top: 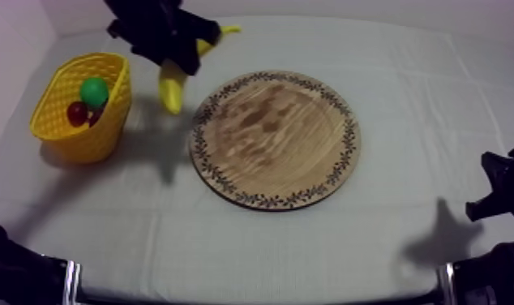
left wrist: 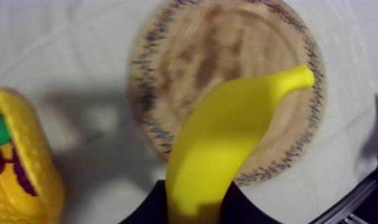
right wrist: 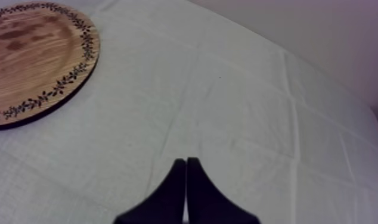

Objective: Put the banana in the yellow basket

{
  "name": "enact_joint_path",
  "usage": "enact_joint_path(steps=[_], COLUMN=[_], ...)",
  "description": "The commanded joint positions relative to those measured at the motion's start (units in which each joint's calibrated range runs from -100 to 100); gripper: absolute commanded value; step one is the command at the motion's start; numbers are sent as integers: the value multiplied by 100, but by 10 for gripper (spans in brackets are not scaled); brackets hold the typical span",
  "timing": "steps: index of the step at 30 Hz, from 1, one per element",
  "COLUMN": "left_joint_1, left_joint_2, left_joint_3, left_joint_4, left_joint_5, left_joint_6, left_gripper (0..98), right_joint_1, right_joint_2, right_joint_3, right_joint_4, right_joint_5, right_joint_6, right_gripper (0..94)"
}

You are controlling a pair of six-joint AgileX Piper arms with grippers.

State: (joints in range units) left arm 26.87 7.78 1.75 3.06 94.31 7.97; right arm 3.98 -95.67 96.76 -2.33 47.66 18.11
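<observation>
My left gripper point(top: 182, 58) is shut on the yellow banana point(top: 173, 85) and holds it in the air between the yellow basket point(top: 98, 130) and the round wooden board point(top: 274, 138). In the left wrist view the banana point(left wrist: 227, 137) rises from between my black fingers point(left wrist: 146, 208), over the board point(left wrist: 227, 65), with the basket point(left wrist: 24, 173) to one side. The board carries no fruit. My right gripper point(right wrist: 186, 173) is shut on nothing, a narrow wedge over bare cloth beside the board point(right wrist: 30, 59); in the top view the right arm point(top: 503, 191) sits low at the right edge.
The basket holds a green pear point(top: 93, 91), a small red fruit point(top: 77, 113) and dark grapes point(left wrist: 21, 176). The cloth lies bare in front of and to the right of the board. My left arm's base point(top: 17, 272) sits at the lower left edge.
</observation>
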Motion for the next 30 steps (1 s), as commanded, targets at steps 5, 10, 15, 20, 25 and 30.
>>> enact_joint_path(steps=[5,10,15,20,25,30], left_joint_1=[-924,-1602,-2197,-2609,-2786,-2857], left_joint_2=[-307,-485,-585,-647,-589,-353], left_joint_3=[386,663,768,758,706,758], left_joint_4=[-18,-45,-107,-188,-219,-219], left_joint_5=[-11,-20,11,71,93,-53], left_joint_6=[-211,-398,-575,-697,-767,-831], left_gripper=[197,200,199,199,211,221], right_joint_1=[0,0,0,0,0,0], right_joint_2=[0,0,0,0,0,0], right_joint_3=[1,1,1,1,1,1], right_joint_4=[1,1,1,1,1,1], right_joint_5=[0,0,0,0,0,0], right_joint_6=[-2,-2,-2,-2,-2,-2], right_gripper=[3,3,3,3,3,3])
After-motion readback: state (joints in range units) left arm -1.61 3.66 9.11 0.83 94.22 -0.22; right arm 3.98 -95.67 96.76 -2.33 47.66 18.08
